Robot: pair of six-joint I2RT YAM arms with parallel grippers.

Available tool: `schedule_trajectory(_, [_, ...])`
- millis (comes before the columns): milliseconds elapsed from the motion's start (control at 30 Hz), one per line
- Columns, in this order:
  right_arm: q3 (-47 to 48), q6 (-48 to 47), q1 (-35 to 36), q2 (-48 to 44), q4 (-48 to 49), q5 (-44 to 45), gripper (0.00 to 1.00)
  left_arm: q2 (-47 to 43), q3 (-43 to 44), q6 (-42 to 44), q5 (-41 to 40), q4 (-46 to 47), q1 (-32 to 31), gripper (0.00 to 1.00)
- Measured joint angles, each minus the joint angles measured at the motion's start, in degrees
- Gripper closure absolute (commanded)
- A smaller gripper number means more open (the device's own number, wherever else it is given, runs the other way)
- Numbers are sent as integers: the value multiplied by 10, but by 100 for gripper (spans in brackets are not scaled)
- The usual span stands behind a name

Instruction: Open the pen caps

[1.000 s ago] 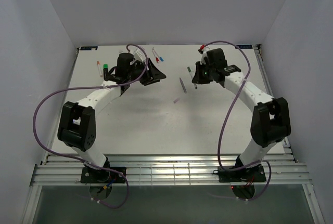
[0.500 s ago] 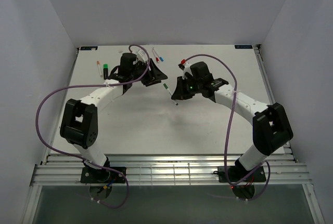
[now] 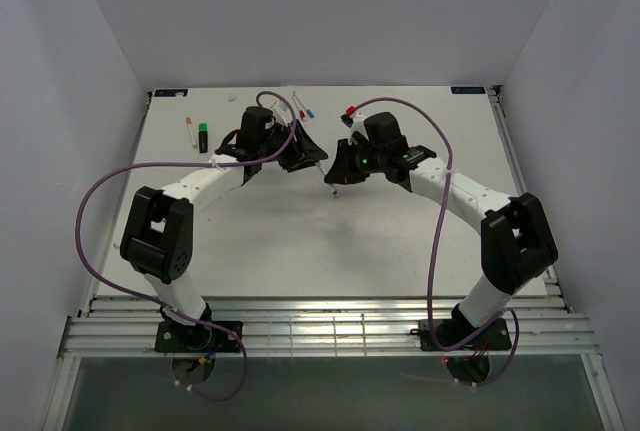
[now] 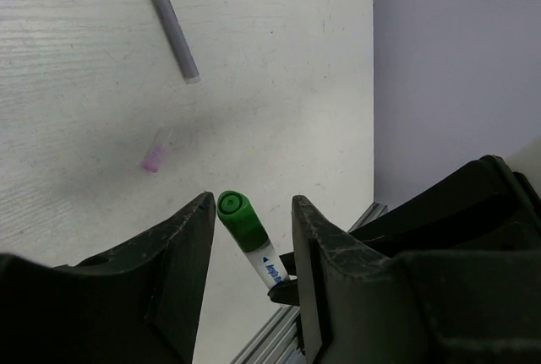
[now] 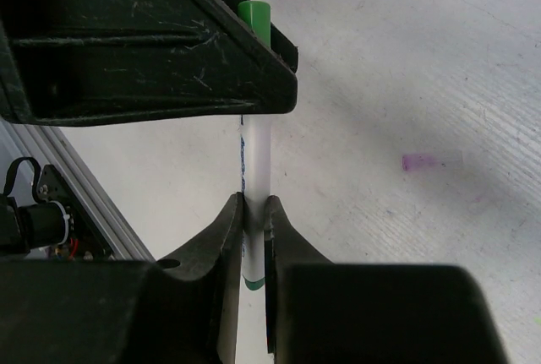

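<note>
My right gripper (image 5: 254, 203) is clenched on the white barrel of the green-capped pen (image 5: 256, 157), holding it above the table with its green cap (image 4: 234, 210) pointing to 12 o'clock in my right wrist view. My left gripper (image 4: 251, 203) is released: its jaws stand apart on either side of that cap, not closed on it. Seen from overhead, my two grippers meet a little toward 12 o'clock from the middle of the white, faintly wood-grained table (image 3: 400, 241). On the table beyond the cap lie a loose purple cap (image 4: 153, 160) and, at 12 o'clock from it, a grey-barrelled purple pen (image 4: 170, 22), the two apart. Toward 10 o'clock, near the far left corner, an orange-ended pen (image 3: 190, 131) and a black marker (image 3: 203, 135) lie side by side. Plain pale walls (image 3: 320, 11) close in three sides, and a slatted metal rail (image 3: 320, 323) runs along the near edge.
</note>
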Motion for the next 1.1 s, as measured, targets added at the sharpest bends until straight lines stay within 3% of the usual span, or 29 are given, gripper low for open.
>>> schedule_trajectory(133, [0, 2, 1, 1, 5, 0, 92, 0, 0, -7, 0, 0, 0, 71])
schedule_trajectory(333, [0, 2, 4, 3, 5, 1, 92, 0, 0, -10, 4, 2, -2, 87])
schedule_trajectory(400, [0, 2, 4, 5, 7, 1, 92, 0, 2, -9, 5, -1, -2, 98])
schedule_trajectory(500, [1, 0, 4, 9, 9, 0, 79, 0, 2, -7, 5, -3, -2, 100])
schedule_trajectory(567, [3, 0, 4, 12, 9, 0, 64, 0, 2, -7, 5, -4, -2, 100])
schedule_trajectory(700, [17, -6, 5, 22, 16, -4, 62, 0, 0, -5, 5, -5, -2, 100])
schedule_trajectory(933, [44, -7, 5, 53, 36, -15, 65, 0, -1, -8, 5, -5, -2, 100])
schedule_trajectory(1000, [44, -7, 7, 59, 39, -16, 72, 0, -1, -10, 5, -5, -2, 100])
schedule_trajectory(1033, [44, -7, 9, 63, 40, -17, 92, 0, -1, -11, 6, -5, -2, 100])
schedule_trajectory(1100, [43, -8, 12, 66, 39, -9, 92, -1, -1, -11, 5, -10, -2, 100])
